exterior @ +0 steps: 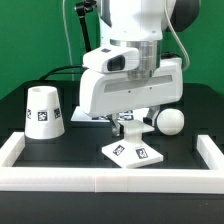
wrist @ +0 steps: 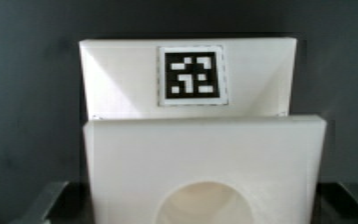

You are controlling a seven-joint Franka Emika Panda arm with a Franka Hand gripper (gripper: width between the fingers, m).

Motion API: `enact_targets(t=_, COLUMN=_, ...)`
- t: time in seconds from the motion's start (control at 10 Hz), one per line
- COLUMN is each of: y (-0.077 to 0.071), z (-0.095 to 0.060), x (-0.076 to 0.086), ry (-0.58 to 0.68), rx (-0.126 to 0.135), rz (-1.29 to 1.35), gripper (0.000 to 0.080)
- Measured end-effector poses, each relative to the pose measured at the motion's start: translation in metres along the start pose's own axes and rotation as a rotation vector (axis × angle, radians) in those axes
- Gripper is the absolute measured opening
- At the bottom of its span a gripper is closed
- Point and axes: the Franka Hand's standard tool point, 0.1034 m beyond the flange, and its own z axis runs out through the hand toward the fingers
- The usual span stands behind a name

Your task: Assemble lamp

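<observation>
The lamp base (exterior: 131, 152) is a white flared foot with a neck, a square top and black-and-white tags, near the front middle of the black table. My gripper (exterior: 128, 128) stands straight over its far edge, with the jaws closed on it. In the wrist view the base (wrist: 194, 120) fills the picture, with one tag and a round socket hole (wrist: 202, 205). Dark fingers (wrist: 59, 205) press against both its sides. The bulb (exterior: 170, 121) lies on the table on the exterior view's right. The cone shade (exterior: 43, 110) stands on the exterior view's left.
A low white wall (exterior: 100, 177) runs along the table's front and both sides. A flat white piece (exterior: 82, 115) shows behind the gripper, mostly hidden. Black cables hang behind the arm against the green backdrop.
</observation>
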Motion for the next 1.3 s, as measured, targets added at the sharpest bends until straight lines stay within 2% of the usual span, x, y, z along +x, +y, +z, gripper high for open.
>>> enact_targets(t=0.3, y=0.001, z=0.0, x=0.002, ry=0.016, rx=-0.008, rz=-0.011, gripper=0.0535)
enact_targets(t=0.6, y=-0.002, z=0.0, x=0.004, ry=0.02, rx=0.001, rz=0.139, gripper=0.0535)
enact_targets(t=0.7, y=-0.013, z=0.0, x=0.01, ry=0.021, rx=0.009, rz=0.335, gripper=0.0535)
enact_targets(t=0.8, y=-0.019, z=0.001, x=0.018, ry=0.024, rx=0.013, rz=0.386, gripper=0.0535)
enact_targets(t=1.0, y=-0.026, z=0.001, x=0.035, ry=0.039, rx=0.012, rz=0.403, gripper=0.0535)
enact_targets(t=1.3, y=-0.046, z=0.001, x=0.06, ry=0.054, rx=0.014, rz=0.434, gripper=0.0535)
